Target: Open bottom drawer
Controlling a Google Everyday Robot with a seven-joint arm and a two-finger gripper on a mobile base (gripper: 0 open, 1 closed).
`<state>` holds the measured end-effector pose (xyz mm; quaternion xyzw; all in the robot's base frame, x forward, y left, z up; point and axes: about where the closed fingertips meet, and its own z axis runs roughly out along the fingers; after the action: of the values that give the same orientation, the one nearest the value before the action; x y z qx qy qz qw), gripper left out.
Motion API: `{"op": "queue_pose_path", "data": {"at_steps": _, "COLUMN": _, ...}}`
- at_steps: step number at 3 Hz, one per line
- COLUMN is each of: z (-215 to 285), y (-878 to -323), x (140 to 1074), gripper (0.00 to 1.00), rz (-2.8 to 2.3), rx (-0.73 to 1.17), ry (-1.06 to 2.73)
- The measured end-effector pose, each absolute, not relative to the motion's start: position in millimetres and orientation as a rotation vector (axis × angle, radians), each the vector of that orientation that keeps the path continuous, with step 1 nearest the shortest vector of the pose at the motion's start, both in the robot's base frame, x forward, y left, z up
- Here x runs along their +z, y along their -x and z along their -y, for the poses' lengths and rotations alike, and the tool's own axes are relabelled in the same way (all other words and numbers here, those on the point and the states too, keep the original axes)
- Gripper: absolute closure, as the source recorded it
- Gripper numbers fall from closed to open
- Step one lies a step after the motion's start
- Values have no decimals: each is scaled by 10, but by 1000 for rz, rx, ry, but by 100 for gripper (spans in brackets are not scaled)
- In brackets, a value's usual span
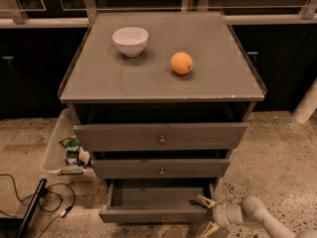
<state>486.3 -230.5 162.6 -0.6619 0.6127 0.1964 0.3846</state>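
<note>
Camera view has the gripper (207, 214) low at the right, its jaws released and spread, with the right end of the bottom drawer (148, 215) front between them and nothing grasped. That drawer runs off to the left of the jaws, already drawn well out of the grey cabinet (148, 81), its bare inside just above and left of the upper jaw. Its small knob (162, 218) lies well left of the jaws, level with them. The step looks nearly done. To finish cleanly, I would pull straight toward the camera rather than sideways, since a hold at one end can skew the drawer in its slides, and stop before it runs off them. By count: three drawers, the middle drawer (161, 168) and top drawer (159, 135) stacked above the jaws, each with one knob; one white bowl (130, 40) and one orange (182, 63) far above on the top; one clear bin (52, 152) far left.
</note>
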Motion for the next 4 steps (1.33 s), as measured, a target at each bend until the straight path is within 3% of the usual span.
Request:
{"op": "queue_pose_path", "data": {"at_steps": 3, "z": 2404, "y": -4330, "x": 1872, "gripper": 82, "rz": -1483, "rx": 477, "ry": 1697}}
{"op": "queue_pose_path", "data": {"at_steps": 4, "z": 2395, "y": -4318, "x": 1870, "gripper": 80, "rz": -1483, "rx": 480, "ry": 1696}}
